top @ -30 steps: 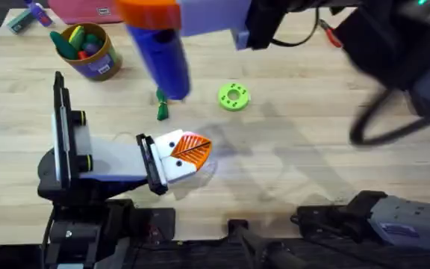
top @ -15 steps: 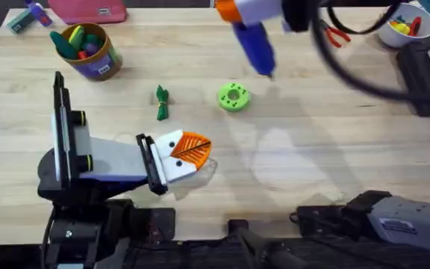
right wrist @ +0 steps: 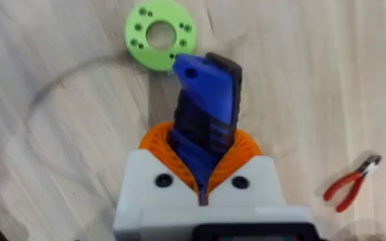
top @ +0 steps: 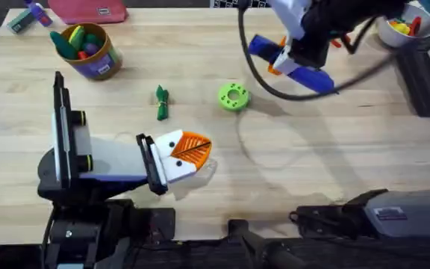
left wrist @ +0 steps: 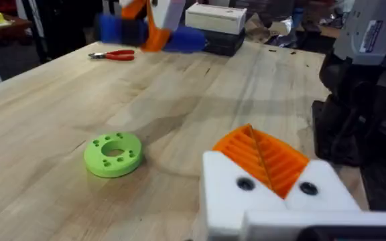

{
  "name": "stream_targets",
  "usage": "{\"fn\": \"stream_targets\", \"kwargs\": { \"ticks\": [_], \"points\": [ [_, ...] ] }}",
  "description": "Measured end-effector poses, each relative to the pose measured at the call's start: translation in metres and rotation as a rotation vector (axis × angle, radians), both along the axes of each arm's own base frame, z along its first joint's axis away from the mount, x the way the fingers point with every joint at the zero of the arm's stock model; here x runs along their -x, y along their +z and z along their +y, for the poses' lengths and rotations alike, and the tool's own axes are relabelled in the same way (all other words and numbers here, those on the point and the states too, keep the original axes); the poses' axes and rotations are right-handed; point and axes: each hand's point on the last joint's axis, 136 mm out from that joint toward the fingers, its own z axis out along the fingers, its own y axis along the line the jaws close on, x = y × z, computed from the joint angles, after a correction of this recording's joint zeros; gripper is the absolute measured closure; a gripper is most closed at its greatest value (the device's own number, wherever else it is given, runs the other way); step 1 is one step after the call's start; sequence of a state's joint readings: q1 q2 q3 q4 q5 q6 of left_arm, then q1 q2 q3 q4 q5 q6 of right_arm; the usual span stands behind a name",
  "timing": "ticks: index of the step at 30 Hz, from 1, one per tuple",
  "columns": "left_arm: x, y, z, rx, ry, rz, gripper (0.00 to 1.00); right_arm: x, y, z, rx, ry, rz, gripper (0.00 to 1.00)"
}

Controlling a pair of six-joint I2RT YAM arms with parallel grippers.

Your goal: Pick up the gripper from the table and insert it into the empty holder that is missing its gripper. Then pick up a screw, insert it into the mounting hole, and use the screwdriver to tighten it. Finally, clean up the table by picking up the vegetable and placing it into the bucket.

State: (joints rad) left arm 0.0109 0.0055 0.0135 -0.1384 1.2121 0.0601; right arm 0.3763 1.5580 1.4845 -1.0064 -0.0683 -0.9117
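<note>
Table (top: 364, 157): bucket (top: 88, 51) at far-left corner. Right gripper (right wrist: 202, 175) fingers clamped on the blue screwdriver (top: 290, 63), held tilted above the table, beyond the lime disc (top: 234, 97). Left gripper (top: 189, 152) fingers pressed together, nothing between them. Green vegetable (top: 162, 103) lies left of the disc, away from both grippers.

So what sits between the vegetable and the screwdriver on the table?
Overhead, the lime-green disc lies between the vegetable and the screwdriver, which the right gripper holds above the table. The rest of that stretch is bare wood.
</note>
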Motion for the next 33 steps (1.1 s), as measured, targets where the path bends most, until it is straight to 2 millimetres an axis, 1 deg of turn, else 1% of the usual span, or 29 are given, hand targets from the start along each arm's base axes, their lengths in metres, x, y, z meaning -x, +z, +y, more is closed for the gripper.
{"fn": "stream_targets", "kwargs": {
  "ticks": [5, 11, 16, 19, 22, 23, 24, 25, 29, 30, 31, 33],
  "points": [
    [0.0, 0.0, 0.0, 0.0, 0.0, 0.0, 0.99, -0.007, -0.05, -0.015, 0.114, -0.019, 0.133, 0.977],
    [0.0, 0.0, 0.0, 0.0, 0.0, 0.0, 0.99, -0.017, -0.106, -0.035, 0.291, -0.035, 0.233, 0.977],
    [0.0, 0.0, 0.0, 0.0, 0.0, -0.001, 0.99, -0.024, -0.143, -0.052, 0.418, -0.046, 0.28, 0.977],
    [0.0, 0.0, 0.0, 0.0, 0.0, 0.0, 0.99, -0.025, -0.155, -0.057, 0.452, -0.048, 0.301, 0.977],
    [0.0, 0.0, 0.0, 0.0, 0.0, 0.0, 0.99, -0.027, -0.155, -0.058, 0.461, -0.051, 0.298, 0.977],
    [0.0, 0.0, 0.0, 0.0, 0.0, 0.0, 0.99, -0.028, -0.154, -0.059, 0.466, -0.055, 0.292, 0.961],
    [0.0, 0.0, 0.0, 0.0, 0.0, 0.0, 0.99, -0.029, -0.154, -0.06, 0.472, -0.06, 0.287, 0.864],
    [0.0, 0.0, 0.0, 0.0, 0.0, 0.0, 0.99, -0.029, -0.153, -0.061, 0.476, -0.059, 0.285, 0.743],
    [0.0, 0.0, 0.0, 0.0, 0.0, 0.0, 0.99, -0.034, -0.151, -0.064, 0.494, -0.091, 0.263, 0.14],
    [0.0, 0.0, 0.0, 0.0, 0.0, -0.001, 0.99, -0.036, -0.15, -0.065, 0.495, -0.1, 0.255, 0.047],
    [0.0, 0.0, 0.0, 0.0, 0.0, 0.0, 0.99, -0.037, -0.149, -0.064, 0.491, -0.115, 0.247, 0.02],
    [0.0, 0.0, 0.0, 0.0, 0.0, 0.0, 0.99, -0.04, -0.145, -0.063, 0.475, -0.147, 0.228, 0.011]
  ]
}}
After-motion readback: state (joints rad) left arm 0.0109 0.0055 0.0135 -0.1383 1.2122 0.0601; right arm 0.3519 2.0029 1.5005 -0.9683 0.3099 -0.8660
